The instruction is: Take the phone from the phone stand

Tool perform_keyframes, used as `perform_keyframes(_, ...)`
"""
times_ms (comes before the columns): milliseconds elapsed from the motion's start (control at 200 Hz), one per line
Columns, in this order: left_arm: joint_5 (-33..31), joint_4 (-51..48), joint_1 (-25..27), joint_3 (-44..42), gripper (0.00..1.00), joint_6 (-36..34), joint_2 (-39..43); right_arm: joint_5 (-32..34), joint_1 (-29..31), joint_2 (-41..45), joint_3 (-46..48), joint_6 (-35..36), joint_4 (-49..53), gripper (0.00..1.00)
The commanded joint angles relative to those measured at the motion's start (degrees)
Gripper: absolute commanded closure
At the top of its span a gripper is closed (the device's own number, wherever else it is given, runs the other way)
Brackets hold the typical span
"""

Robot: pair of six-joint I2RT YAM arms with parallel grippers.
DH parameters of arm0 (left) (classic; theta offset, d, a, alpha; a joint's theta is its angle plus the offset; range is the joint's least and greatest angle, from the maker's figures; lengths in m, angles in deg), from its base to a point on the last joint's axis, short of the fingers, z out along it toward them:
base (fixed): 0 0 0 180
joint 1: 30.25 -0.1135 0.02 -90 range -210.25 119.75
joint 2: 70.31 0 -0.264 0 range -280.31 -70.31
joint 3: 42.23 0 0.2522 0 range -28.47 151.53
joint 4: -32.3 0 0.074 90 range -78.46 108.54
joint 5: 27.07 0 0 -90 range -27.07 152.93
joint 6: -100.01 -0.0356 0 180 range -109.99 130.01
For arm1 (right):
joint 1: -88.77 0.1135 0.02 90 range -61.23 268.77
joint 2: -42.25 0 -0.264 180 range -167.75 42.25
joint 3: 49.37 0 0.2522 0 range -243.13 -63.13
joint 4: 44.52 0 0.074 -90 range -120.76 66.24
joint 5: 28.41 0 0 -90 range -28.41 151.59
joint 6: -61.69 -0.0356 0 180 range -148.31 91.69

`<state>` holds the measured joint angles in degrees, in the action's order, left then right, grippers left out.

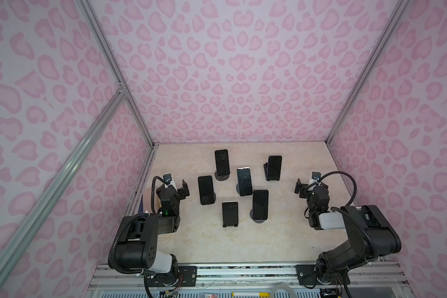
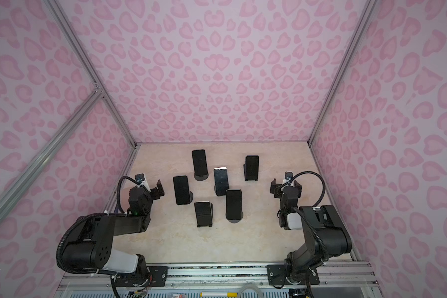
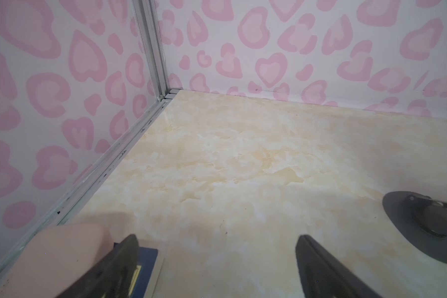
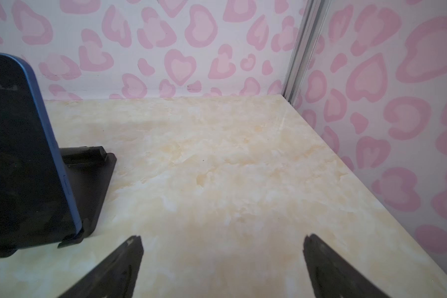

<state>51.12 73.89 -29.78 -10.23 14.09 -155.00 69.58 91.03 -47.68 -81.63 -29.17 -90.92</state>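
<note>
Top views: six dark-screen phones, each seated in its own stand, grouped mid-bench toward the back edge.
Back pair: back-left phone (image 1: 222, 162) on a round-base stand (image 1: 222, 177); back-right phone (image 1: 274, 167) on a black folding stand (image 4: 93, 185).
Middle pair: left phone (image 1: 206, 190), nearest the bench's left edge; centre phone (image 1: 244, 181).
Front pair: front-centre phone (image 1: 230, 213); front-right phone (image 1: 260, 203) on a round base (image 1: 258, 219).
Left hand (image 3: 217, 236): released, jaws spread wide, nothing between them, nothing gripped. Hovers by the bench's left edge, beside the left phone but apart from it, pointing toward the back-left corner.
Right hand (image 4: 222, 235): released, jaws spread wide, empty, no contact. Hovers by the bench's right edge, near the back-right phone, with a clear gap to it.
Left wrist view: marbled bench (image 3: 243, 154) shows between the fingers (image 3: 124, 260). A round stand base (image 3: 423, 227) sits off to one side; I cannot tell which phone it belongs to. A pale pink object (image 3: 62, 255) and a blue item (image 3: 149, 260) lie by one finger at the left edge; I cannot tell if they touch it.
Right wrist view: back-right phone, blue-edged, leans back in the folding stand, bottom edge caught on the stand's front lip.
</note>
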Motion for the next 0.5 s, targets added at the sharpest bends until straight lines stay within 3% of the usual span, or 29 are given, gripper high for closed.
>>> perform_keyframes(0,0.0,1.8,0.0,0.2,0.02,0.0,0.2,0.7,0.1,0.0,-0.1,0.2,-0.1,0.0)
perform_keyframes(345,0.0,1.8,-0.1,0.2,0.02,-0.1,0.2,1.4,0.6,0.0,0.1,0.7,-0.6,0.0)
perform_keyframes(495,0.1,1.8,0.0,0.2,0.02,0.0,0.2,4.8,2.5,-0.2,1.7,2.0,-3.9,0.0)
